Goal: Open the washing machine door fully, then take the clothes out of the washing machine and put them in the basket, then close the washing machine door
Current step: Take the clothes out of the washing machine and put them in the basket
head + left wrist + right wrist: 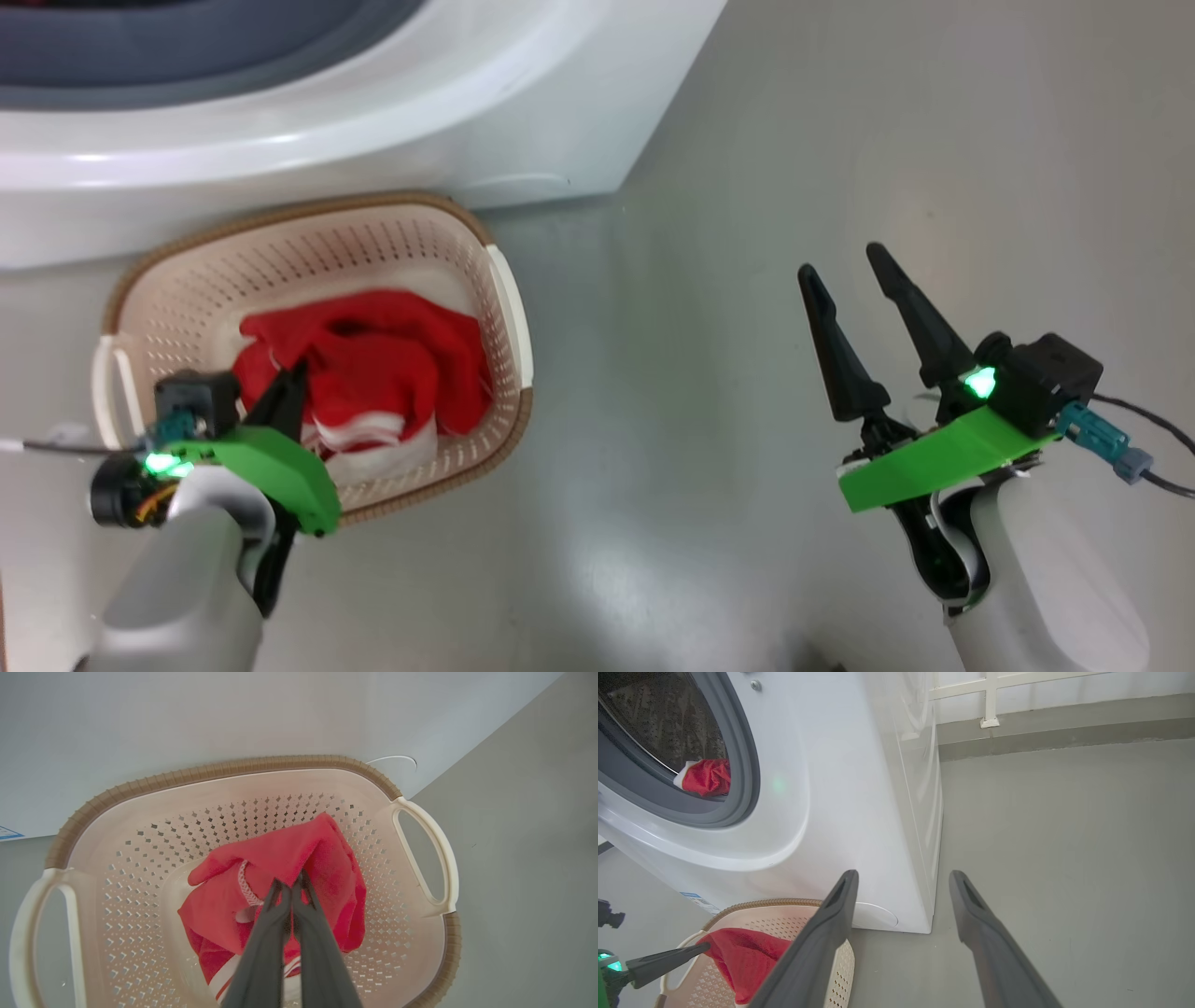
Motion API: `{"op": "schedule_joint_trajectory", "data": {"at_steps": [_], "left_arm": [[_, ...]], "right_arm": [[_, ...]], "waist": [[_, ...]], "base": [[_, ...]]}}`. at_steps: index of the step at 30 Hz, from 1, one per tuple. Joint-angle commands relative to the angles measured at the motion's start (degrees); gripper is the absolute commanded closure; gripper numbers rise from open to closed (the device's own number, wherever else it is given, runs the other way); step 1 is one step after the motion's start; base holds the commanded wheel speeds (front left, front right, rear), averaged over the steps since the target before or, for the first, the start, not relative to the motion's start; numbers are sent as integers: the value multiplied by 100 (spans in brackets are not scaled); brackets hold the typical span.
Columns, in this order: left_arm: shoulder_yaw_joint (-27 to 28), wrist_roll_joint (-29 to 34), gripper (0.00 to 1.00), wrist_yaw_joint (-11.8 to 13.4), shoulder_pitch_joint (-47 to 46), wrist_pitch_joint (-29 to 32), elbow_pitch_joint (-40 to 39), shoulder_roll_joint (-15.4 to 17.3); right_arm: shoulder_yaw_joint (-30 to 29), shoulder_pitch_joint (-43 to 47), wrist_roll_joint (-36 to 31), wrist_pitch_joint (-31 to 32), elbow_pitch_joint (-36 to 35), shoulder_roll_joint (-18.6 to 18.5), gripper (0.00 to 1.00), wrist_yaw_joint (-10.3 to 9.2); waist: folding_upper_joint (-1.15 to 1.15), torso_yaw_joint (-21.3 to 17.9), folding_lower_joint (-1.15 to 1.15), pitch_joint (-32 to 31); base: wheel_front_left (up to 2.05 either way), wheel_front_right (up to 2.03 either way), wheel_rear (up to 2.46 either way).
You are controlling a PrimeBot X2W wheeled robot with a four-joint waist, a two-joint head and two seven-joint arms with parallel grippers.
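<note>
Left tool (pixel 290 885) pinches clothes (pixel 280 854) in one basket (pixel 219 768).

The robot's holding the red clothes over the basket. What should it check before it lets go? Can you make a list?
1. Left gripper pinching the red clothes: ok, shut on the fabric.
2. Red clothes inside the basket: ok, they lie within its rim.
3. Basket close to the washing machine: ok, right at its front.
4. Right gripper free: ok, open above the floor, holding nothing.
5. Drum emptied: not ok, a red garment lies inside.
6. Washing machine door fully open: cannot tell.
</note>
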Motion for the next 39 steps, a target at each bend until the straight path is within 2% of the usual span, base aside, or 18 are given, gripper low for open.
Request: {"op": "schedule_joint_trajectory", "data": {"at_steps": [1, 7, 12, 13, 14, 16, 17, 18, 33, 39], "left_arm": [[57, -65, 100, -17, -207, -69, 163, 167], [-329, -392, 100, -17, -796, 269, 1180, 127], [-671, -664, 100, -17, -946, 626, 1440, 211], [-710, -728, 87, -17, -965, 637, 1454, 235], [-749, -790, 81, -17, -977, 633, 1464, 254], [-828, -900, 55, -17, -991, 616, 1479, 276], [-860, -952, 22, -17, -994, 579, 1483, 292], [-884, -1010, 0, -17, -990, 537, 1491, 301], [-1532, -1736, 0, -17, -718, 53, 1246, 281], [-1559, -1941, 0, -17, -687, -53, 1122, 267]], "right_arm": [[136, -10, -47, -43, -157, 35, 0, 9], [230, -179, -71, -43, -192, 101, 0, 9], [315, -251, -81, -43, -184, 161, 0, 9], [320, -263, -84, -43, -184, 168, 0, 9], [324, -272, -88, -43, -183, 175, 0, 9], [320, -274, -96, -43, -177, 184, 0, 9], [315, -266, -99, -43, -172, 186, 0, 9], [309, -256, -100, -43, -165, 184, 0, 9], [254, -46, -59, -43, -19, 15, 0, 9], [204, 101, -44, -43, 41, -93, 0, 9]], "waist": [[0, -99, 0, 274], [0, -241, 0, 579], [0, -353, 0, 649], [0, -364, 0, 657], [0, -373, 0, 656], [0, -372, 0, 631], [0, -366, 0, 611], [0, -354, 0, 582], [0, -55, 0, 41], [0, 120, 0, -237]], "base": [[0, 0, 0], [0, 0, 0], [0, 0, 0], [0, 0, 0], [0, 0, 0], [0, 0, 0], [0, 0, 0], [0, 0, 0], [0, 0, 0], [0, 0, 0]]}}
